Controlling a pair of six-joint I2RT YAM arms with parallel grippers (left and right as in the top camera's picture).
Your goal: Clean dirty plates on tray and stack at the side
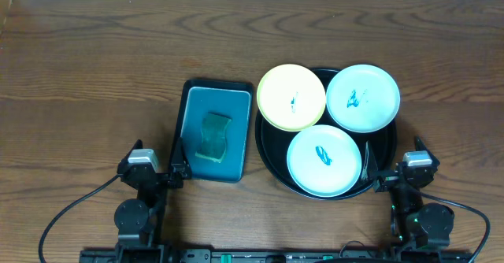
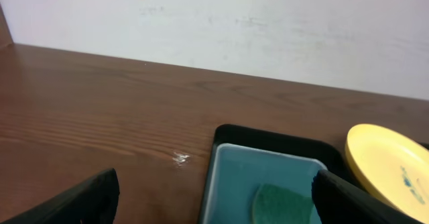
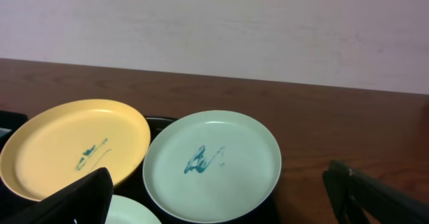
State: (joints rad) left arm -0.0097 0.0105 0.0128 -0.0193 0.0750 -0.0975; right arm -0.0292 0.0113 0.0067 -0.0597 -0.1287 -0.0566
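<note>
Grippers sat nearest to us, raised well above the near edge of the table [image 1: 79, 74]. The left gripper [image 1: 151, 172] had its jaws spread wide with nothing between them, just beside the near left corner of the teal tray [image 1: 197, 109]. The right gripper [image 1: 405, 176] was likewise spread wide and empty, just beside the near right rim of the black tray [image 1: 268, 149].

Next out, we saw the nearest mint plate [image 1: 324, 161] lying in the front of the black tray, a blue-green smear at its centre. Level with it, a green sponge [image 1: 214, 135] lay inside the teal tray, which stood just left of the black one.

Farther on, the yellow plate [image 1: 292, 98] and the second mint plate [image 1: 363, 98] sat side by side at the back of the black tray, their edges meeting and both reaching over its rim. Each carried a blue-green smear. From the right wrist view we found the yellow plate slightly tilted.

Beyond them we saw bare wood, then a pale wall [image 2: 268, 29].
</note>
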